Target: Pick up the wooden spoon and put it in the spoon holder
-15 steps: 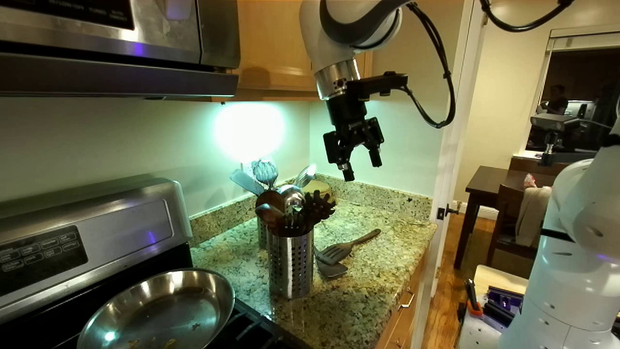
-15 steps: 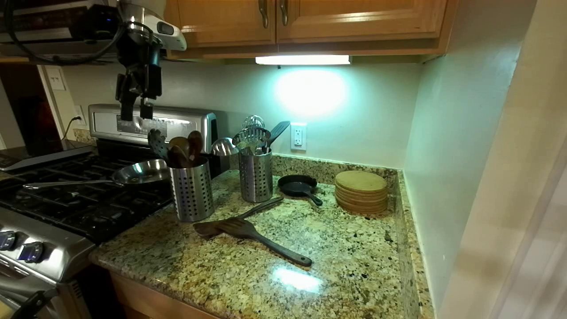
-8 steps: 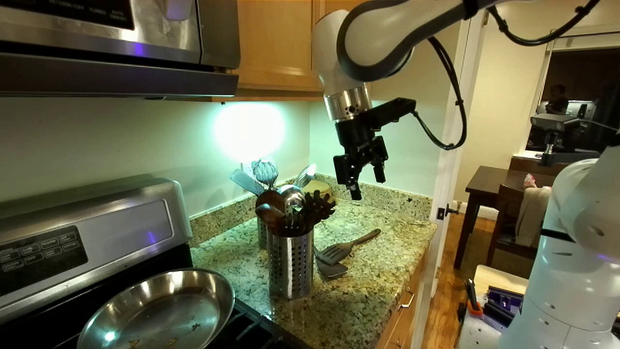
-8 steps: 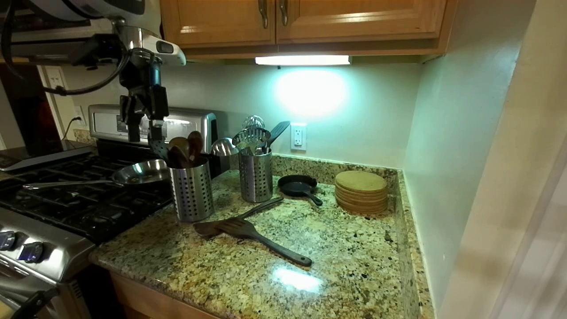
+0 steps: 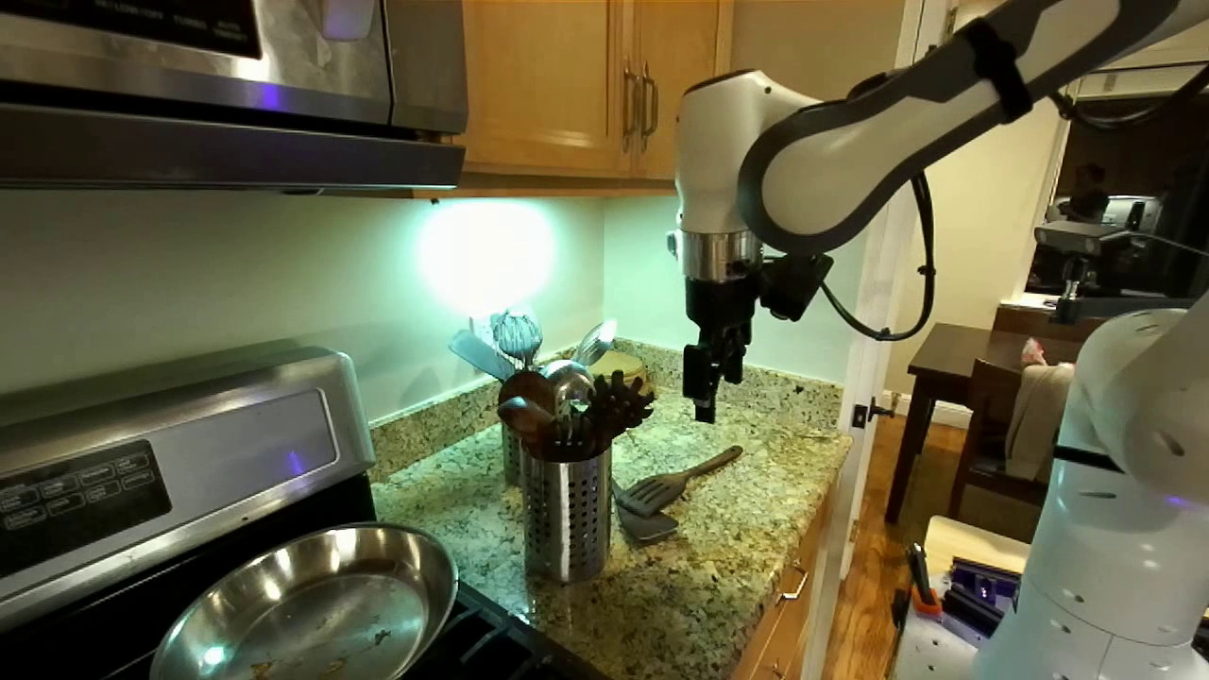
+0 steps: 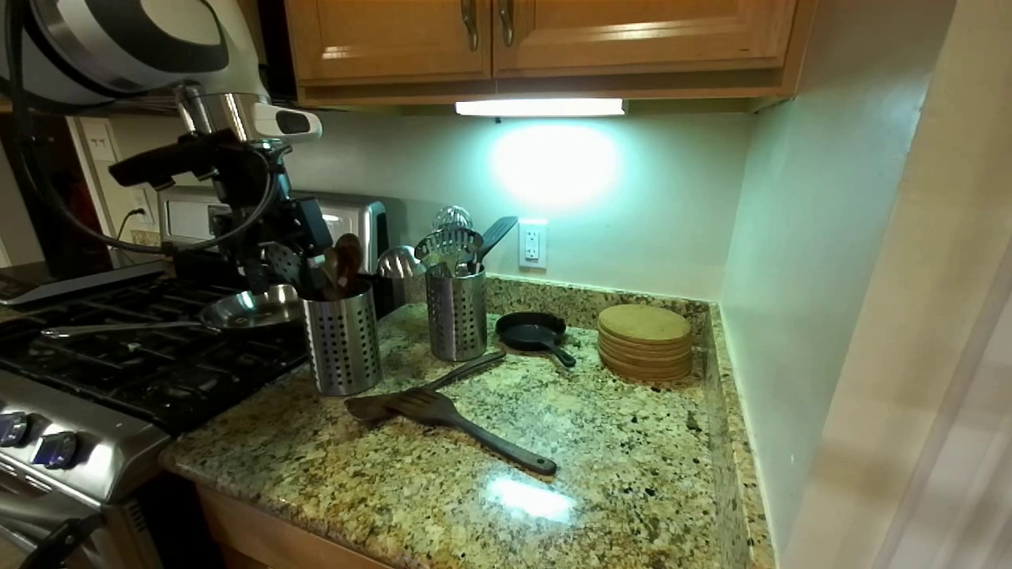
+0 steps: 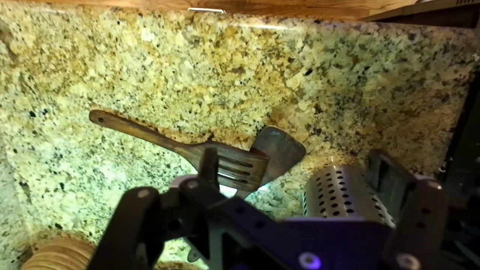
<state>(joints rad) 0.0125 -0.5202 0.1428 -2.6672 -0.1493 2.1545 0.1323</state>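
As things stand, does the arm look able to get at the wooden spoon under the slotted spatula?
Probably yes: the slotted spatula lies across the wooden spoon, but the spoon's handle shows uncovered in an exterior view, and the jaws stand open.

A black two-fingered gripper [image 5: 717, 391] on a white-and-grey arm [image 5: 864, 156] hangs above the speckled granite counter [image 5: 746, 510], pointing down. There, a brown slotted wooden turner [image 5: 667, 484] lies across a dark wooden spoon [image 5: 648, 529] with a broad, flat head. Nearer me stands an upright, perforated brushed-steel spoon holder [image 5: 567, 519], crowded with utensils [image 5: 609, 414], then a round steel frying pan [image 5: 331, 600].
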